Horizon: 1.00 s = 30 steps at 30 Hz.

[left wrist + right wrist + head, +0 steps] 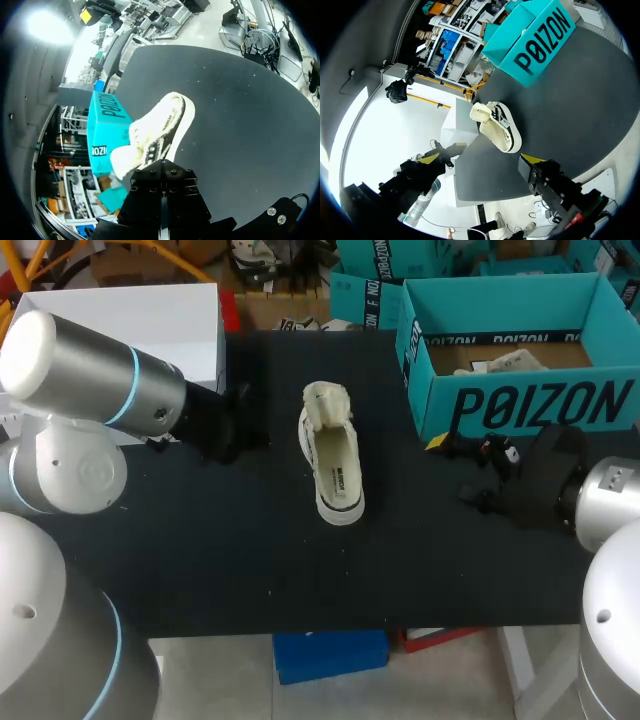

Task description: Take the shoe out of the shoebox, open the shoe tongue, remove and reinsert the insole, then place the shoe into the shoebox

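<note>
Shoe (pixel 332 462) looks light and soft-sided, best pinched at its near heel rim; left gripper (pixel 441 152): shut and empty; right gripper (pixel 455 468): open.

The black table (pixel 200 570) bears 1 white shoe (pixel 333 465) at its middle and 1 open teal shoebox (pixel 540 405).

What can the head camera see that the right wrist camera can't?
Only the head view looks down into the shoebox, where pale paper lies inside. Only the right wrist view shows the yellow tips of the right gripper, which are spread apart. Both views show the shoe out of the box, alone on the black table.
</note>
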Tool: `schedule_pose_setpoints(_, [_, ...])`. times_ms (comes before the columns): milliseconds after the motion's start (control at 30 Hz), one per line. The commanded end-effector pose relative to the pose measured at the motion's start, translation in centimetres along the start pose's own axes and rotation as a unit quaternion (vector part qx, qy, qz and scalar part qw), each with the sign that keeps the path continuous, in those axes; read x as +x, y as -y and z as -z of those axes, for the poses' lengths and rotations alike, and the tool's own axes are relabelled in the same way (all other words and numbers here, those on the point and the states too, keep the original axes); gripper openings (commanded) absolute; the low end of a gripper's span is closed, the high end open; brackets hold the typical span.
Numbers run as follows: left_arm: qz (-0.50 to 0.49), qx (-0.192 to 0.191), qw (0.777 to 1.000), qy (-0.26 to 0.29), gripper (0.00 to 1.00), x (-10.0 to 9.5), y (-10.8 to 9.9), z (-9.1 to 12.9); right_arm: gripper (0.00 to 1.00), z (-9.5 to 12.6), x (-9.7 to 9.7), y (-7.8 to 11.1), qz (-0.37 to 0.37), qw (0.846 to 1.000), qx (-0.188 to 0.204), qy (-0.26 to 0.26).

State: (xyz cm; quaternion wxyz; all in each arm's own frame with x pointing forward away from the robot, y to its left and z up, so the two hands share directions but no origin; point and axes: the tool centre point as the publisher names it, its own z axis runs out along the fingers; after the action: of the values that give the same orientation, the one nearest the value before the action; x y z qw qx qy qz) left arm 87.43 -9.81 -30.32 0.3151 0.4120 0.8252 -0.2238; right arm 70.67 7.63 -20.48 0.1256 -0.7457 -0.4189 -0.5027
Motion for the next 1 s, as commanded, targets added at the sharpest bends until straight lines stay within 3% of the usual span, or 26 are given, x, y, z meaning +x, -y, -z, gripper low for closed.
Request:
schedule_pose_setpoints(33, [0.002,-0.005,1.000,-0.003,0.00,-1.3,-0.8,-1.4,1.00,0.0,-0.7,0.0,-0.008,0.994,0.107,-0.029])
schedule_pose_setpoints(100, [0.006,-0.012,1.000,-0.004,0.00,-2.0,-1.3,-1.6,1.00,0.0,-0.7,0.0,-0.008,0.994,0.107,-0.029])
schedule_pose_setpoints(133, [0.007,-0.015,1.000,-0.005,0.27,-2.3,-1.5,-1.6,1.00,0.0,-0.7,0.0,-0.008,0.994,0.107,-0.029])
schedule_pose_setpoints(167, [0.011,-0.019,1.000,-0.004,0.82,-2.7,-1.7,-1.7,1.00,0.0,-0.7,0.0,-0.008,0.994,0.107,-0.029])
schedule_pose_setpoints(200, [0.014,-0.023,1.000,-0.003,1.00,-3.1,-2.0,-1.7,1.00,0.0,-0.7,0.0,-0.008,0.994,0.107,-0.029])
schedule_pose_setpoints(500, [0.022,-0.054,0.998,0.017,1.00,-6.0,-4.3,-2.4,1.00,0.0,-0.7,0.0,-0.008,0.994,0.107,-0.029])
schedule_pose_setpoints(1000, [0.038,-0.048,0.998,0.030,1.00,-7.1,-7.5,-5.7,1.00,0.0,-0.7,0.0,-0.008,0.994,0.107,-0.029])
